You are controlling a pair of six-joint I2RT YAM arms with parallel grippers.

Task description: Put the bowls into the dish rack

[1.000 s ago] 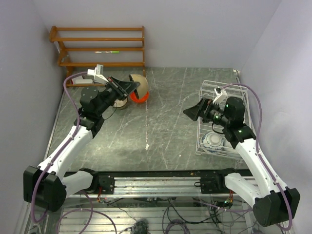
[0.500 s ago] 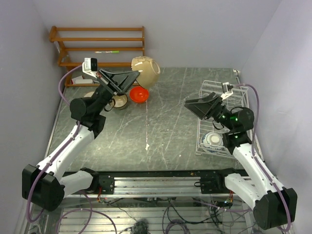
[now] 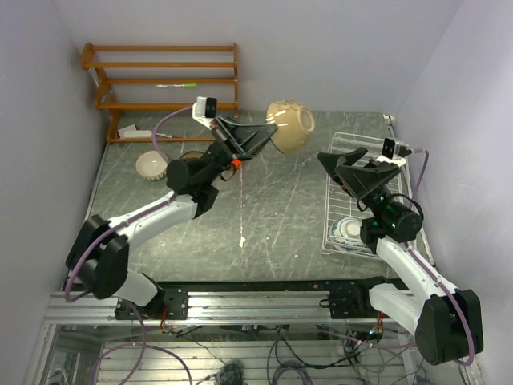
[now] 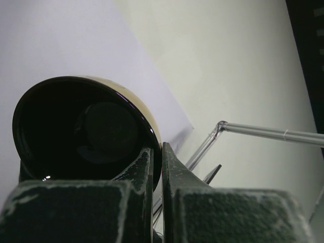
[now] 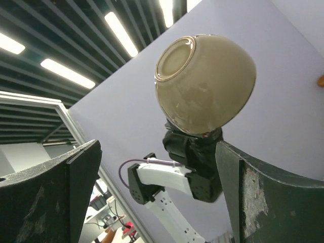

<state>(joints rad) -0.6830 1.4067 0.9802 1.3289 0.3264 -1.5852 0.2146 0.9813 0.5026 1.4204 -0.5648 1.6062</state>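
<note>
My left gripper (image 3: pixel 264 135) is shut on the rim of the tan-brown bowl (image 3: pixel 290 126) and holds it high in the air, tilted, left of the dish rack (image 3: pixel 365 143). In the left wrist view the bowl's dark inside (image 4: pixel 86 126) fills the left, and its rim is pinched in my left gripper (image 4: pixel 157 154). My right gripper (image 3: pixel 343 162) stands open over the rack, pointing up at the bowl. The bowl's underside (image 5: pixel 205 83) shows above my right gripper (image 5: pixel 157 192), apart from both fingers. A blue-and-white bowl (image 3: pixel 350 230) lies in the rack. A cream-white bowl (image 3: pixel 151 165) sits on the table at the back left.
A brown wooden shelf unit (image 3: pixel 160 76) stands against the back wall at the left. A sliver of the orange-red bowl (image 3: pixel 238 164) shows behind my left arm. A metal pipe of the frame above crosses the left wrist view.
My left arm has lifted the tan-brown bowl from the back left and swung it right, toward the rack. My right gripper has tilted upward and moved toward the rack's far end.
</note>
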